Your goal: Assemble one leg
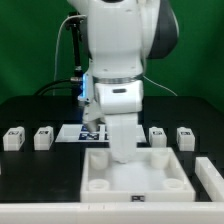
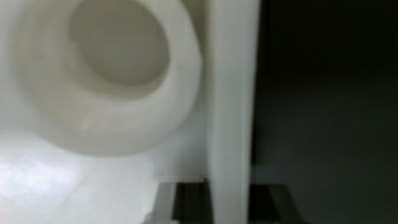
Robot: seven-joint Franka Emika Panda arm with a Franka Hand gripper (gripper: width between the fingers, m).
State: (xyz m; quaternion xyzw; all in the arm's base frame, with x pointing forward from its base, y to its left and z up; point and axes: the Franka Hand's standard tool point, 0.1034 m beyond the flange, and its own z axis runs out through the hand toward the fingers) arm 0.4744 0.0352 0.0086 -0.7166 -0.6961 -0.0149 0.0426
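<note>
Four small white legs stand in a row on the black table: two at the exterior view's left [image 1: 12,138] [image 1: 43,137] and two at its right [image 1: 157,135] [image 1: 185,137]. My gripper [image 1: 120,150] touches none of them. It reaches down onto the far rim of the large white tray-like piece [image 1: 135,180]. In the wrist view the dark fingers [image 2: 187,203] stand on either side of the tray's upright white rim [image 2: 228,100], pressed against it. My gripper [image 2: 228,205] is shut on that rim. A round socket [image 2: 107,80] of the tray lies beside it.
The marker board [image 1: 75,132] lies behind the tray, partly hidden by my arm. Another white piece [image 1: 212,176] sits at the exterior view's right edge. A white bar [image 1: 40,210] runs along the table's front.
</note>
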